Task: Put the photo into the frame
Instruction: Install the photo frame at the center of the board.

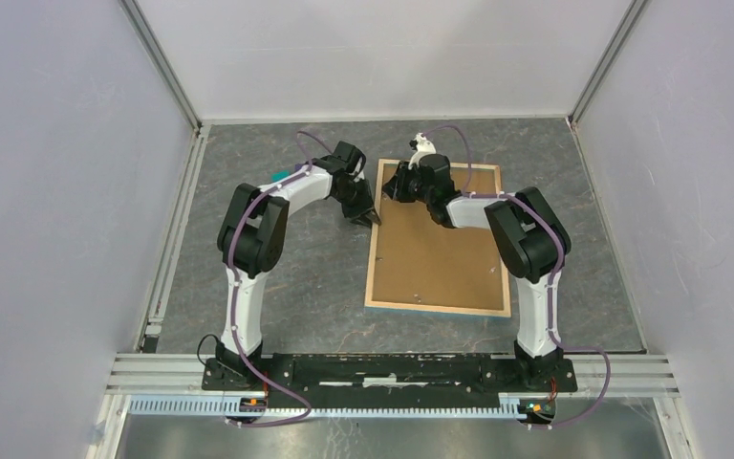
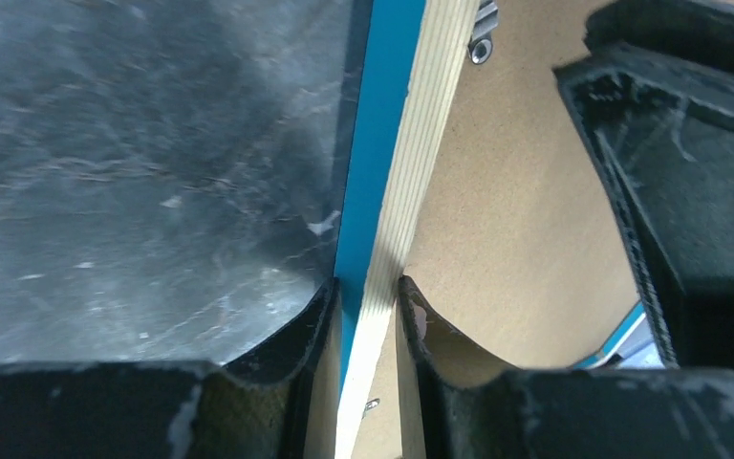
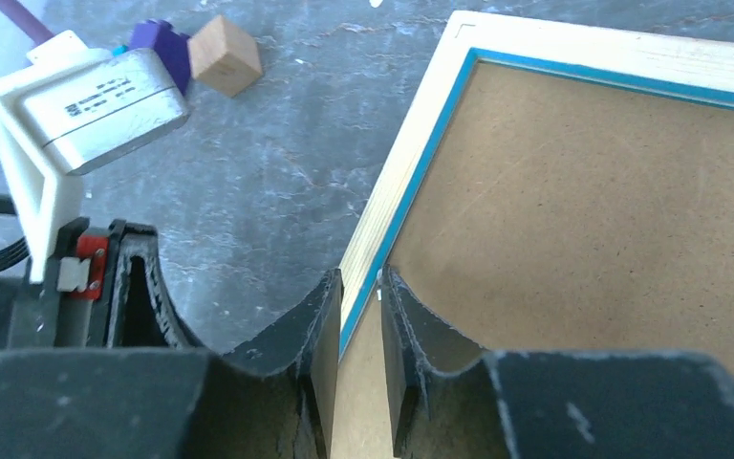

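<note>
The frame (image 1: 373,277) lies back-up on the table, pale wood rim around a plain brown backing board (image 1: 440,249). My left gripper (image 1: 368,215) is shut on its left rail; up close the fingers pinch the pale wood and blue strip of the frame (image 2: 411,143) at the left gripper (image 2: 368,296). My right gripper (image 1: 394,187) is part open at the same rail near the far left corner, and in the right wrist view the right gripper's fingers hover over the edge of the backing board (image 3: 583,210), holding nothing. The photo is hidden.
A wooden cube (image 3: 225,54) and a purple block (image 3: 167,43) lie on the dark table left of the frame's far corner. A teal object (image 1: 277,175) shows behind the left arm. Grey walls enclose the table on three sides.
</note>
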`<action>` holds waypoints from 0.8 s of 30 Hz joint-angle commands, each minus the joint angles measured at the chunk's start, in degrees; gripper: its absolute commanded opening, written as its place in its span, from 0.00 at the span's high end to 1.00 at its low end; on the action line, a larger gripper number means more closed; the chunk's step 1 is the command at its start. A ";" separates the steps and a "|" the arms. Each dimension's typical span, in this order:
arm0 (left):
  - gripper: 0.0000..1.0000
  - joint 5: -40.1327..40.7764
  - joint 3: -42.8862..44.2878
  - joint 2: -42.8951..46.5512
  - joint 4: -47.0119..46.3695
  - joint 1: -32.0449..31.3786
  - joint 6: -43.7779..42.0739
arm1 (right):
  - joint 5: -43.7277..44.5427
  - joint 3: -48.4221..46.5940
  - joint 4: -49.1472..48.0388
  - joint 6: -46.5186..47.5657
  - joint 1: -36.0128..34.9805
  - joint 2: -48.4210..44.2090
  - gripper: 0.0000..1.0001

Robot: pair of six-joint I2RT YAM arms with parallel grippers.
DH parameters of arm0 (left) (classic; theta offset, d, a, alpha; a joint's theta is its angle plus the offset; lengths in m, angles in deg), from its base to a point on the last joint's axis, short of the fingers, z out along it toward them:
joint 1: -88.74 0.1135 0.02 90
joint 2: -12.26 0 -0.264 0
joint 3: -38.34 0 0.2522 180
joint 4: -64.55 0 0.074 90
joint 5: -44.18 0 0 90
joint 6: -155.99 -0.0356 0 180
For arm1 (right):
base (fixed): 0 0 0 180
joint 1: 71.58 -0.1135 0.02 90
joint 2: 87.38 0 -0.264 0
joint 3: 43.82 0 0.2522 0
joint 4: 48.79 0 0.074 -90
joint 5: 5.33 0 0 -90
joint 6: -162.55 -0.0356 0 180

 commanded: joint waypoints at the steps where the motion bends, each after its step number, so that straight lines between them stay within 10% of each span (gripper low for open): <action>1: 0.86 -4.22 -3.10 -0.69 -0.69 -2.41 5.77 | 5.68 -3.00 5.57 6.73 -1.20 0.66 0.73; 24: 0.89 -1.95 -1.35 -0.71 1.53 -2.09 4.14 | 12.01 -7.16 16.34 15.27 -3.60 3.68 0.92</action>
